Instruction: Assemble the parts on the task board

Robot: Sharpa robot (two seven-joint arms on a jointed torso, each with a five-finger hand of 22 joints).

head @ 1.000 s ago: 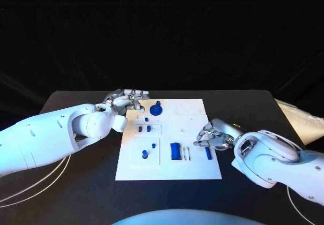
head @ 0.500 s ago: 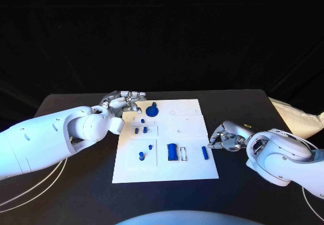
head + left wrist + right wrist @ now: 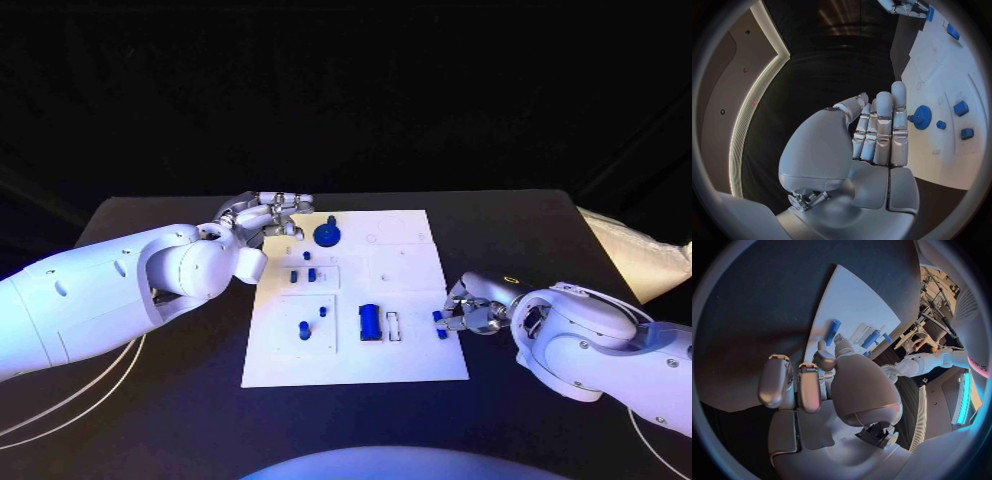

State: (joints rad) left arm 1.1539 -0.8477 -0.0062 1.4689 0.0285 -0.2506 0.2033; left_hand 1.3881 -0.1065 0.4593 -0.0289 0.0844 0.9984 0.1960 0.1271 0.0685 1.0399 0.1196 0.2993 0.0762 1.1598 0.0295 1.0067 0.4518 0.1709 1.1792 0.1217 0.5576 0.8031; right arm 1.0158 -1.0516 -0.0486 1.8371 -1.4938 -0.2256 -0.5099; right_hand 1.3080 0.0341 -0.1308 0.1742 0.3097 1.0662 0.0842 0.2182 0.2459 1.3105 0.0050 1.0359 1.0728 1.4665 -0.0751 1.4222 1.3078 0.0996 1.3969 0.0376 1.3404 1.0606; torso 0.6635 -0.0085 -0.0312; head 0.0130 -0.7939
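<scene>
At 3 o'clock of the task board [image 3: 418, 365], right hand [image 3: 469, 312] curled empty beside the blue peg [image 3: 438, 323]; could knock it off.

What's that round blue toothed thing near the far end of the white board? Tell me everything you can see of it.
The round blue toothed wheel looks like a small plastic gear, with fine teeth around its rim and a raised hub at its centre. A short blue stub shows at its far edge in the head view. It lies flat on the white task board, in the far part, left of the middle. The left hand hovers just beside it; the fingers do not touch it.
</scene>
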